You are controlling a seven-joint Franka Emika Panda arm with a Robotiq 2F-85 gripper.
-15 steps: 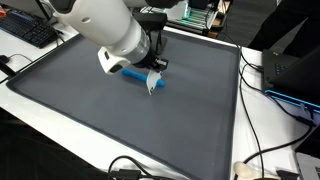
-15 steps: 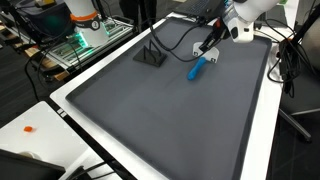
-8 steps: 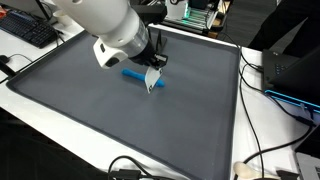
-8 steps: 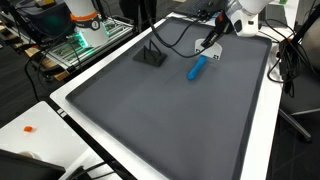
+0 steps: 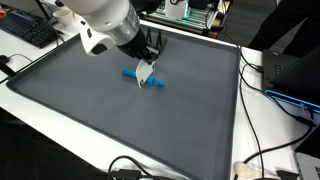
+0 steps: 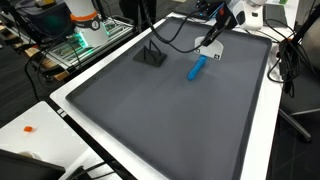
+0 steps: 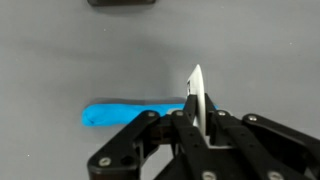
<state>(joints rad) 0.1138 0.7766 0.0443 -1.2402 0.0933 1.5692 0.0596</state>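
My gripper point(image 7: 198, 120) is shut on a thin white flat piece point(image 7: 197, 92) that stands on edge between the fingers. It hangs above a blue dough-like roll point(image 7: 125, 113) lying flat on the grey mat point(image 7: 70, 55). In both exterior views the gripper point(image 5: 146, 70) point(image 6: 212, 42) holds the white piece point(image 5: 144, 77) a little above the mat, with the blue object point(image 5: 158, 83) point(image 6: 197, 67) just below and beside it. The blue object lies loose and is not touched.
A small black stand point(image 6: 151, 57) sits on the mat's far part; its edge also shows in the wrist view point(image 7: 120, 2). A keyboard point(image 5: 30, 30) and cables point(image 5: 262, 120) lie off the mat. A small orange bit point(image 6: 30, 128) lies on the white table.
The gripper has risen and drawn back from the blue object, carrying the white piece with it. The blue object has stayed on the mat.
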